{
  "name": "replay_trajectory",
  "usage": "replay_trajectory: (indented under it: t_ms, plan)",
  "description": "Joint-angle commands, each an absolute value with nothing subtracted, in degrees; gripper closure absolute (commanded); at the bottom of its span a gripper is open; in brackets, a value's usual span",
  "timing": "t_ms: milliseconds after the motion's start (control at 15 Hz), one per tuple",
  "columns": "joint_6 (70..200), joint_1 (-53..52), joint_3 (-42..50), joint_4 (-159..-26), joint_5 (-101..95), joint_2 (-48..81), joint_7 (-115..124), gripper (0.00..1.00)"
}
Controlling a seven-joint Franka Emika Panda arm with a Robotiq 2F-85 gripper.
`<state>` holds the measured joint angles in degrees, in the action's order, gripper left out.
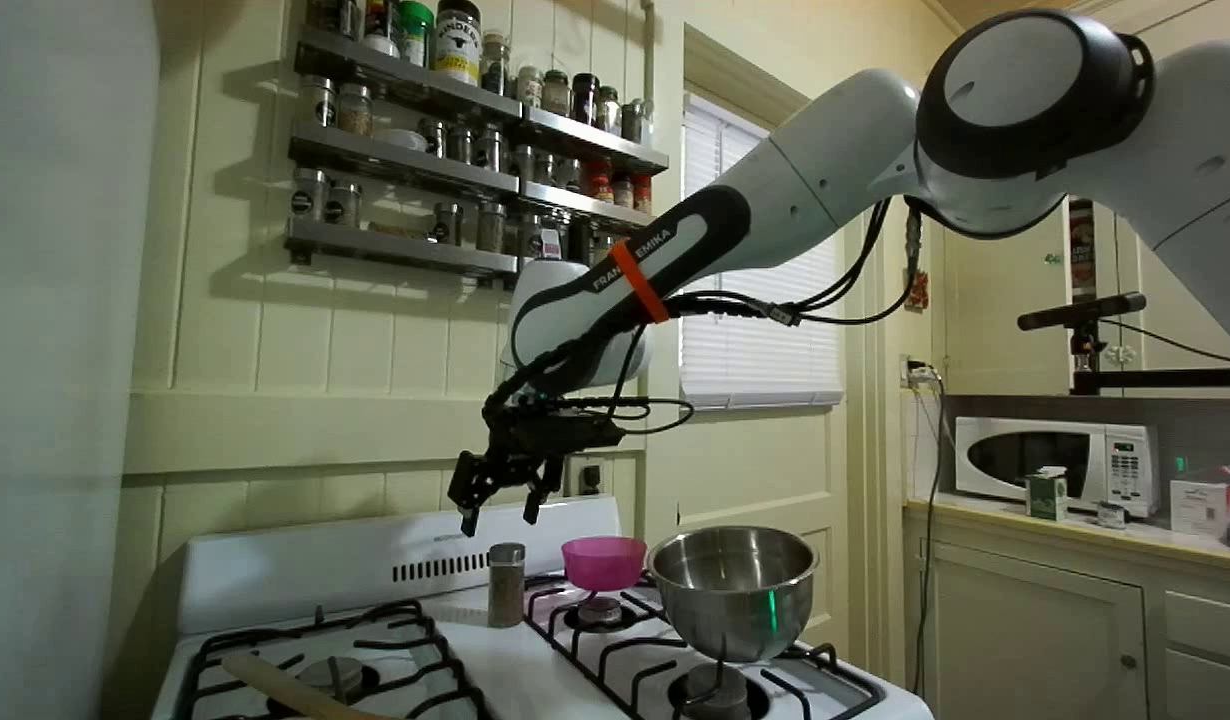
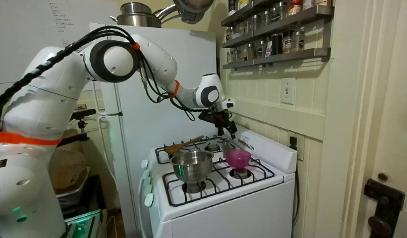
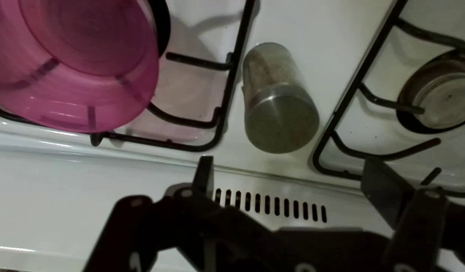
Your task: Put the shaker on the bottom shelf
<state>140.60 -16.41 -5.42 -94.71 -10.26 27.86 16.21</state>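
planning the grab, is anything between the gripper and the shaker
Nothing visible: in an exterior view, the open gripper hangs above the shaker with a clear gap between. In the wrist view, the bowl sits to one side, apart from the shaker.

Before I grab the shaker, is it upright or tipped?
Upright: in an exterior view, the shaker stands vertically on the stovetop, cap uppermost.

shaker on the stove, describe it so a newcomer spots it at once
Find the white stove, then the strip between its black grates. The shaker stands upright there. Unlike the pink bowl and steel pot nearby, it is slim and capped.
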Motion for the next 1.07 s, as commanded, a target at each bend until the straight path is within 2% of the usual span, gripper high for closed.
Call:
replay_trajectory:
  t_ms: [0, 1000]
  plan:
    - [146.7, -18.9, -2.8, -95.7, -11.6, 29.1, 21.4, 0.00]
    - [145.5, -22.5, -0.1, -99.3, -10.8, 29.4, 28.6, 0.00]
